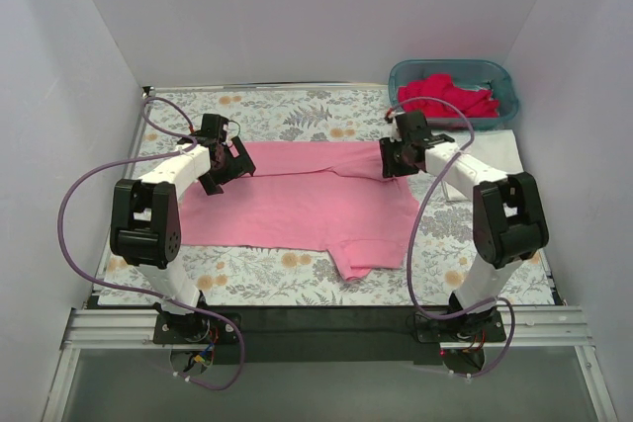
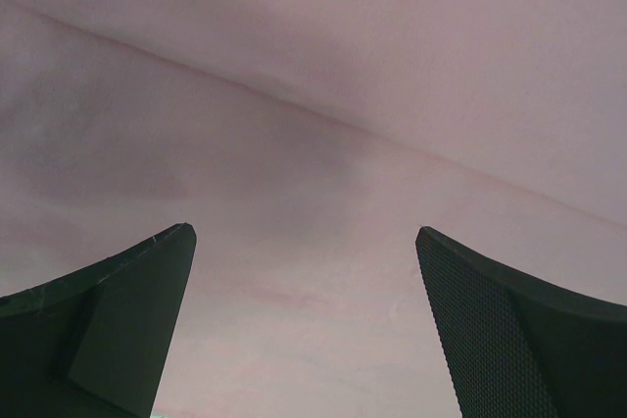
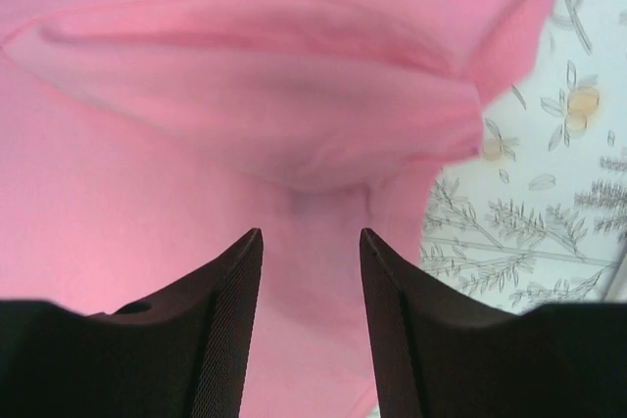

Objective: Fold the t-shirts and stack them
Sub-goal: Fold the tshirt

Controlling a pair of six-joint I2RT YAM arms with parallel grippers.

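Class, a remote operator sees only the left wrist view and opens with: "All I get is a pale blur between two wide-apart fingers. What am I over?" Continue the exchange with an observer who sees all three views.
Observer: The top view puts the left gripper at the far left edge of the light pink t-shirt, which is laid out on the floral cloth.
Operator: Where is the other arm?
Observer: The right gripper is at the shirt's far right edge, jaws apart, with no cloth visibly pinched between them.
Operator: Any more shirts waiting?
Observer: Yes, deep pink-red shirts lie heaped in the teal basket at the far right corner.
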